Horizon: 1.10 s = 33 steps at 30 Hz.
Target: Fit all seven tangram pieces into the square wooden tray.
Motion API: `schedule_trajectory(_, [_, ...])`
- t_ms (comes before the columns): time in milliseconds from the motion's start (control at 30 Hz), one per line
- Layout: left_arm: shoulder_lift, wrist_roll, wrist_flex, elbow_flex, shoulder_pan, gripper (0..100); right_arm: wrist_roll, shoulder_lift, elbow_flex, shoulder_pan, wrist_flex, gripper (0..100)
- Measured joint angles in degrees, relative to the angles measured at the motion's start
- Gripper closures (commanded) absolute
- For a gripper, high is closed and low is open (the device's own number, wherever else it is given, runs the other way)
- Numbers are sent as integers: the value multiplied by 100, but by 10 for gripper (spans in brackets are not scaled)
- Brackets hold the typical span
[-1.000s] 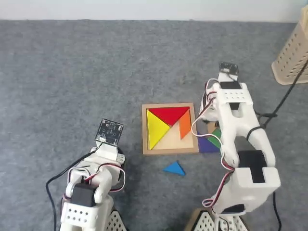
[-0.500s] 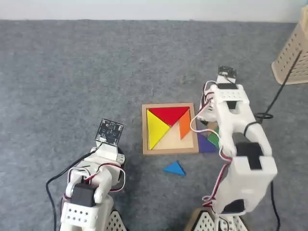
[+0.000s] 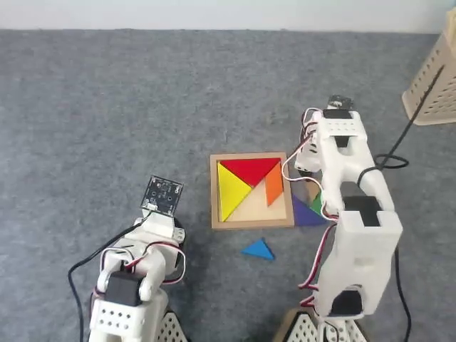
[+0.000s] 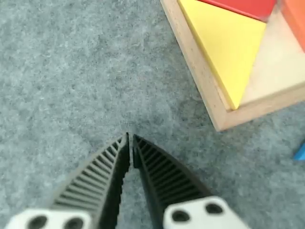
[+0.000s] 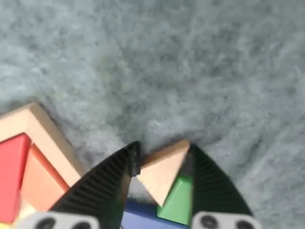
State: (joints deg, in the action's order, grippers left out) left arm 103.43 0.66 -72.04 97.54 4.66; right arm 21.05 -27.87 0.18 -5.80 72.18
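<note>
Picking up was judged in hand: the right gripper was seen open around the pale wooden triangle, just outside the rim of the square wooden tray. A lift over that rim onto the bare tray floor was called for. The left gripper was closed on nothing, over carpet.
</note>
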Motion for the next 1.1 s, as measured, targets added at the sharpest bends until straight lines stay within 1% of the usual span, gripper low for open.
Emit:
schedule_trajectory(267, [0,0,0,0,0,988,-79,114,0,-9,62,926])
schedule_trajectory(333, [0,0,0,0,0,988,-79,255,0,-70,105,913])
schedule_trajectory(367, [0,0,0,0,0,988,-149,369,0,-70,114,892])
schedule_trajectory(467, [0,0,0,0,0,988,-677,607,0,-79,220,805])
schedule_trajectory(533, [0,0,0,0,0,988,-844,703,0,-176,343,775])
schedule_trajectory(833, [0,0,0,0,0,988,-1574,721,193,-554,440,775])
schedule_trajectory(1000, [0,0,0,0,0,988,-1644,695,193,-545,431,775])
schedule_trajectory(1100, [0,0,0,0,0,988,-1644,422,185,-554,396,775])
